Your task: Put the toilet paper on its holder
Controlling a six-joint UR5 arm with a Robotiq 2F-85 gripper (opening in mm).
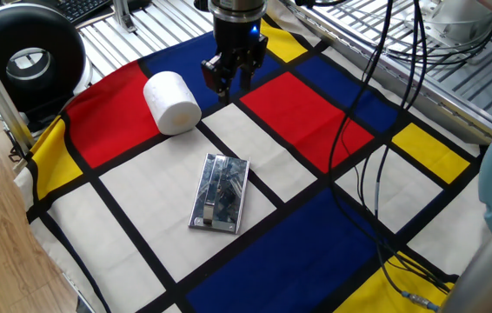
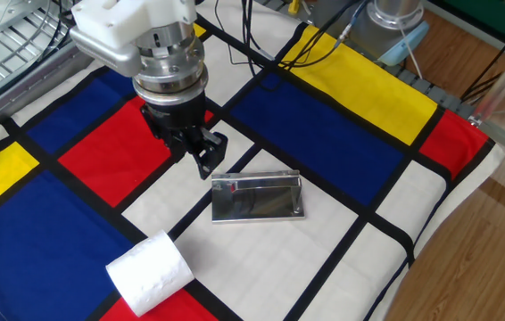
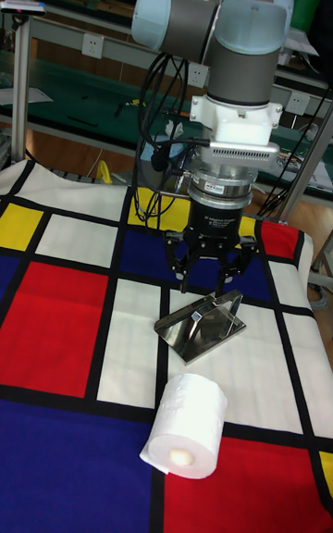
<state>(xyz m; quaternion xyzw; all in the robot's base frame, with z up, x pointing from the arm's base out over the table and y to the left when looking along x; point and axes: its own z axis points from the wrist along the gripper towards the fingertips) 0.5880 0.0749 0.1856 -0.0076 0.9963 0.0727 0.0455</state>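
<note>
Arm [image 2: 128, 27] cut off by the top edge; fingers [image 1: 222, 85] dark, their gap indistinct.

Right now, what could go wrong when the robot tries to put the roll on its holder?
1. The roll lies on its side, untouched, so it may roll away if the gripper bumps it.
2. The gripper hangs open and empty, closer to the holder than to the roll, and may knock the holder.
3. The holder sits loose on the cloth, so it may slide when the roll is pushed on.
</note>
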